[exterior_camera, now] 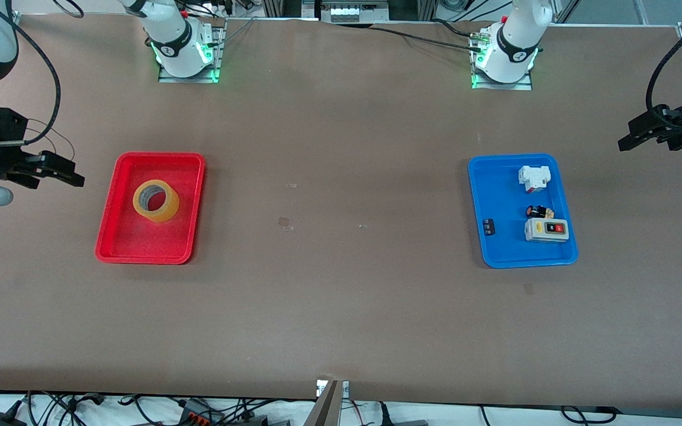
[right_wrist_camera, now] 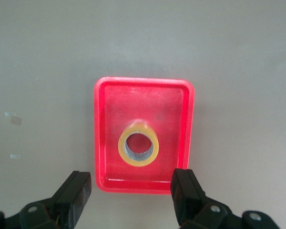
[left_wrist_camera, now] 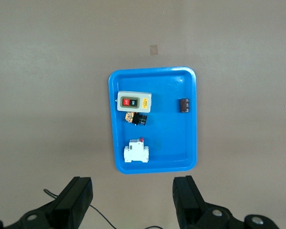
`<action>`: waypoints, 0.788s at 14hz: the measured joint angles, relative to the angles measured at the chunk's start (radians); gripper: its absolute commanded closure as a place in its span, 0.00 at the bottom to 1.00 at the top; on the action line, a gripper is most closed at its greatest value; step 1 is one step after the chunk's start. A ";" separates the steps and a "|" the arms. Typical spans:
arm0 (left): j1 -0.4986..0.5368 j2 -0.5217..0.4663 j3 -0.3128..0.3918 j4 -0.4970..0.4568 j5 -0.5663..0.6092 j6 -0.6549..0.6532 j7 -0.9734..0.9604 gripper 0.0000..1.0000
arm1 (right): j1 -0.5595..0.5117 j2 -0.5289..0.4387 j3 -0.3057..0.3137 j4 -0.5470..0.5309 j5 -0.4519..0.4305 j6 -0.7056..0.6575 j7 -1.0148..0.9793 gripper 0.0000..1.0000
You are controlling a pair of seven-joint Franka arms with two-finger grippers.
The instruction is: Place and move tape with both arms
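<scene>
Currently yellow tape roll is seen lying in red tray; right gripper and left gripper are held high w/ jaws wide, nothing gripped, at table ends.

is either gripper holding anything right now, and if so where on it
Nothing is held. The left gripper and the right gripper are both open and up in the air; the tape roll lies flat in the red tray.

Brown table: red tray, blue tray
</scene>
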State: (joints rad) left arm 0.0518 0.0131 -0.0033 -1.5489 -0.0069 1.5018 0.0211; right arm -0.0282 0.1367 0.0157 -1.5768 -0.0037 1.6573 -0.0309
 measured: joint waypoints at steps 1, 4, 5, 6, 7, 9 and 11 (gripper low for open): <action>0.000 0.000 0.000 0.000 0.000 0.000 0.000 0.00 | 0.001 -0.009 0.000 -0.012 0.000 -0.002 0.000 0.00; 0.000 0.000 0.000 0.000 0.000 0.000 0.000 0.00 | 0.002 -0.026 0.000 -0.021 -0.001 -0.005 0.000 0.00; 0.000 0.000 0.000 0.000 0.000 0.000 0.000 0.00 | 0.003 -0.030 0.000 -0.021 -0.002 -0.006 0.000 0.00; 0.000 0.000 0.000 0.000 0.000 0.000 0.000 0.00 | 0.003 -0.034 0.000 -0.021 -0.002 -0.006 0.000 0.00; 0.000 0.000 0.000 0.000 0.000 0.000 0.000 0.00 | 0.004 -0.040 0.000 -0.022 -0.002 -0.006 0.000 0.00; 0.000 0.000 0.000 0.000 0.000 0.000 0.000 0.00 | 0.003 -0.058 -0.002 -0.037 -0.003 -0.005 0.000 0.00; 0.000 0.000 0.000 0.000 0.000 0.000 0.000 0.00 | 0.003 -0.082 -0.004 -0.064 -0.004 0.002 0.000 0.00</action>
State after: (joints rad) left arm 0.0518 0.0131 -0.0033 -1.5489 -0.0069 1.5018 0.0211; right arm -0.0254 0.0550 0.0119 -1.6408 -0.0075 1.6589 -0.0309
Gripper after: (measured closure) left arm 0.000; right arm 0.000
